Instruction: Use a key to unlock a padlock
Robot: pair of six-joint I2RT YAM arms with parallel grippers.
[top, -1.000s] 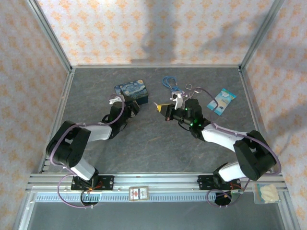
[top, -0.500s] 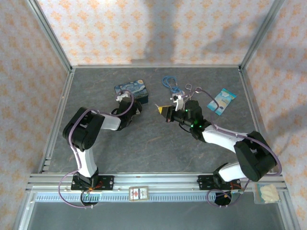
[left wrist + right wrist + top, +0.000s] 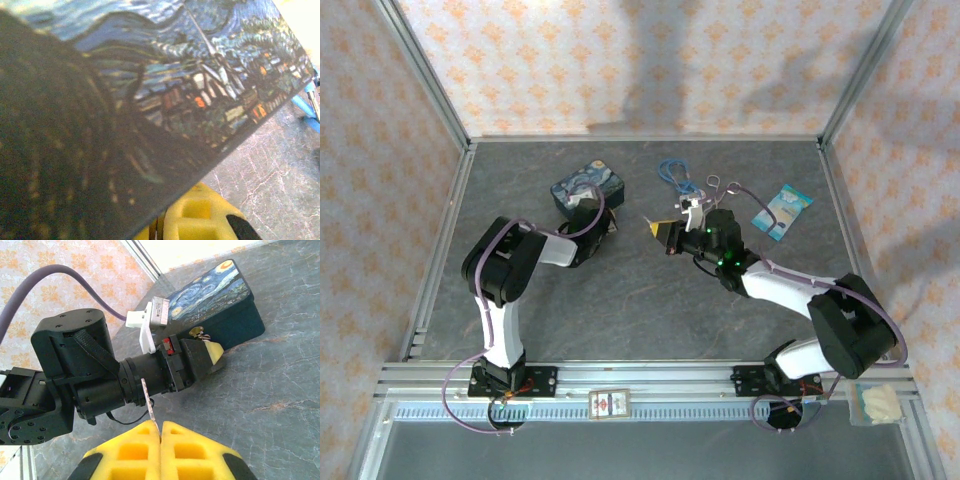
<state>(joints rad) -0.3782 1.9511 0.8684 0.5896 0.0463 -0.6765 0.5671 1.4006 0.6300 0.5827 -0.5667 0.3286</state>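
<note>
The key [image 3: 149,407] is pinched in the right tool [image 3: 160,432]; the left tool [image 3: 214,351], closed, sits beside the tin [image 3: 215,285].

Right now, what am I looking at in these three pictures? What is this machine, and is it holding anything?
These are two robot arms bolted to the near edge of a table. One picture looks down from above; the other two come from a small camera on each wrist. The left fingers are shut, right up against a painted tin, which looms close in the left wrist picture. The right fingers, yellow, are shut on a thin metal key. Farther back on the table lie a blue cable, scissors and a blue packet.
</note>
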